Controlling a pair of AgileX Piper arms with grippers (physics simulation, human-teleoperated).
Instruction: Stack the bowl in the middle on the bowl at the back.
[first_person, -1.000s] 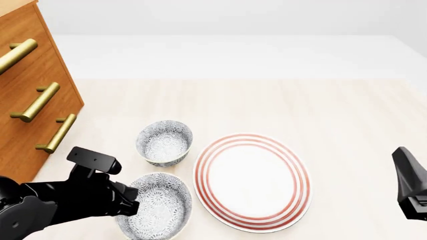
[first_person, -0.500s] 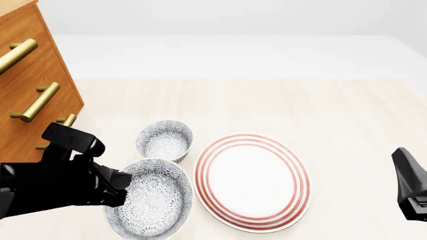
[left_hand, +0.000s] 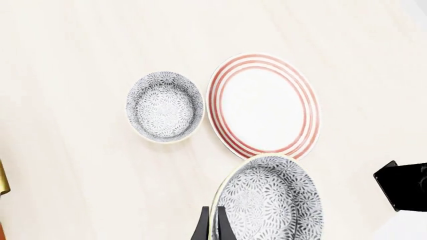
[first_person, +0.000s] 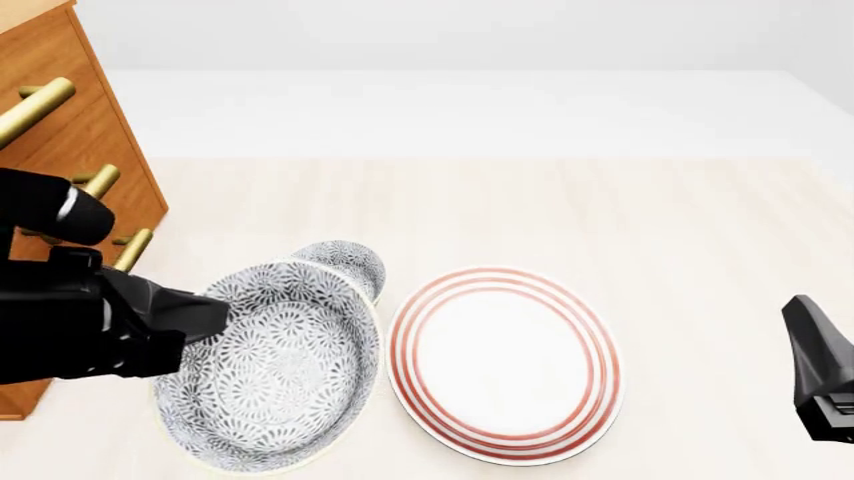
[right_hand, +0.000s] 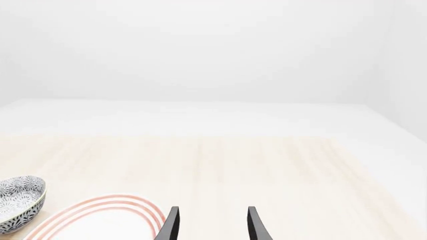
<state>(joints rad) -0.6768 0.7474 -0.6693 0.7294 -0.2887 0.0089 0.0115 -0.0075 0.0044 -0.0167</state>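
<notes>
- The wooden drawer chest (first_person: 67, 150) with brass handles stands at the far left edge of the bench (first_person: 667, 210).
- The left gripper (first_person: 200, 318) has its fingers (left_hand: 202, 227) pinching the near-left rim of the bowl in the middle (first_person: 267, 370), which hangs lifted and tilted, its far edge overlapping the other bowl in the front view.
- That bowl looks like glazed ceramic: stiff, smooth, fairly light but chip-prone. A rim pinch is the only hold on such a shape; I judge it liable to swing or slip, so a slow, level carry suits it.
- The bowl at the back (left_hand: 164, 106) sits upright on the bench, just beside the plate; in the front view it is mostly hidden.
- The red-ringed white plate (first_person: 505, 360) lies flat, right of both bowls.
- The right gripper (right_hand: 210, 225) hovers well apart at the right, fingers spread with nothing between them; its height above the bench is hard to gauge.
</notes>
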